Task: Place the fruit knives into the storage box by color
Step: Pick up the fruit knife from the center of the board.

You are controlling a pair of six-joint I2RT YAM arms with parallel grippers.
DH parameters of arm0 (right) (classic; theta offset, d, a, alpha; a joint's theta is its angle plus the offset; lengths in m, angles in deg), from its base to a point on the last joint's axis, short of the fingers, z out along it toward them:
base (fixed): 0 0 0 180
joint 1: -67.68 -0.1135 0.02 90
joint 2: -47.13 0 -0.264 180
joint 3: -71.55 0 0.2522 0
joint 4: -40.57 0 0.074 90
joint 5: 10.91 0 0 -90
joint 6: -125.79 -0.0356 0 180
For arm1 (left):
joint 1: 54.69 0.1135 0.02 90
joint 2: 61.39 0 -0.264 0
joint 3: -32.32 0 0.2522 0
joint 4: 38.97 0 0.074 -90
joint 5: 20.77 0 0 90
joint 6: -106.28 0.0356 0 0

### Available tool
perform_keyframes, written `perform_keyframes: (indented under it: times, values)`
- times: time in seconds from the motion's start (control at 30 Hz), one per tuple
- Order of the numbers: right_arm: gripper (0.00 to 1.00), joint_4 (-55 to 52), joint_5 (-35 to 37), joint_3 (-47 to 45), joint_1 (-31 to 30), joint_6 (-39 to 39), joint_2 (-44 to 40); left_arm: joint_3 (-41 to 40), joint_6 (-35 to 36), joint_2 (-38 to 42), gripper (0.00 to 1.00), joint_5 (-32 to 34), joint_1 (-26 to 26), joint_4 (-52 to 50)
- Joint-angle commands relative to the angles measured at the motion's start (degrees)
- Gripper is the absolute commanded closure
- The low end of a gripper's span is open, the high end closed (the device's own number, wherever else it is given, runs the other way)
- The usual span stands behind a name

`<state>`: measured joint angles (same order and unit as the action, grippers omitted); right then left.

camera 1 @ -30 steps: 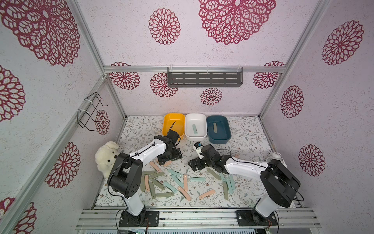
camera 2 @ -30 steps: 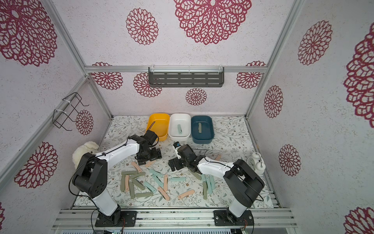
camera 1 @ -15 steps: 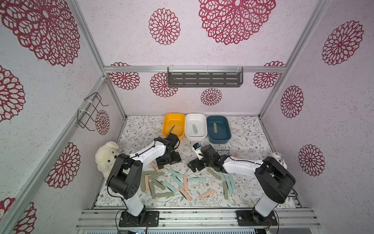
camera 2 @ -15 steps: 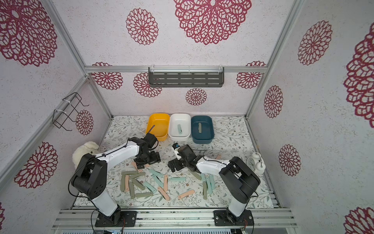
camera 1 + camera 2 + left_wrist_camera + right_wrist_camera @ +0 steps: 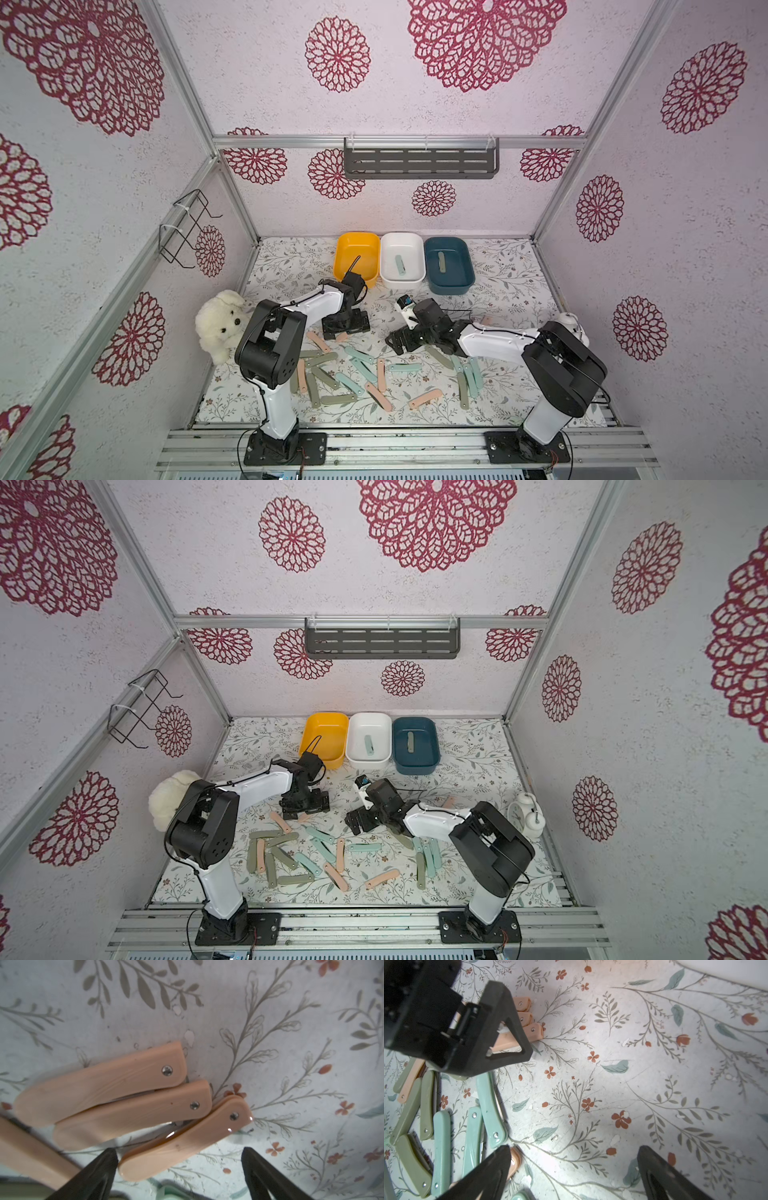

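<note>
Currently, in both top views, fruit knives (image 5: pixel 405 367) lie scattered across the lower centre of the floral desk (image 5: pixel 507 266). Above them, at upper centre, stand a yellow box (image 5: pixel 345 257), a white box (image 5: pixel 390 253) and a blue box (image 5: pixel 457 270).

The left tool (image 5: pixel 178 1152) hangs with its fingers spread wide and empty over three peach knives (image 5: pixel 104 1082) fanned side by side. The nearest peach knife (image 5: pixel 187 1138) lies flat. Its long axis slants from lower left to upper right of the left wrist frame. Its riveted end points upper right, and its rounded end sits just beside the finger (image 5: pixel 99 1169) at lower left. The gap between the fingers crosses that axis at a slant, so a slight turn looks needed.

The right tool (image 5: pixel 574 1149), equally wide and empty, hovers over bare desk, with mint knives (image 5: pixel 441 1147) at lower left of its frame. The left arm is clearly nearer the peach trio.
</note>
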<state>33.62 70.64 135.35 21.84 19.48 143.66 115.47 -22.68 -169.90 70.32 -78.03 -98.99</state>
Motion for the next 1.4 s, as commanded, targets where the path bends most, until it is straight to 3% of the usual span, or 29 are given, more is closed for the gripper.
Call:
perform_keyframes:
  times: [0.0, 0.27, 0.53, 0.7, 1.1, 1.37]
  values:
    - [0.01, 0.84, -0.75, -0.38, 0.28, -1.09, -2.14, 0.89, 1.59, -0.92, 0.00, 0.06, 0.29, 1.78]
    - [0.01, -0.35, -0.15, 0.58, 0.24, -0.38, -2.66, -0.77, -0.42, 1.65, 0.20, -2.15, -0.77, 0.91]
    - [0.01, 0.01, -0.69, -0.13, 0.27, -0.57, -2.75, -2.71, -3.72, 3.02, 0.35, -2.89, -5.04, 0.75]
    - [0.01, -0.30, -0.39, 0.98, 0.23, 0.05, -2.49, -2.52, -4.79, 3.18, 0.41, -1.86, -5.93, 0.71]
    - [0.01, -0.98, -0.11, 1.90, 0.23, -0.39, -1.70, -1.85, -3.48, 0.16, 0.43, 2.31, -5.93, -0.19]
    - [0.01, -2.59, 1.85, 2.80, 0.25, -0.22, -2.39, -1.77, -2.28, -0.03, 0.63, 3.07, -5.98, 0.34]
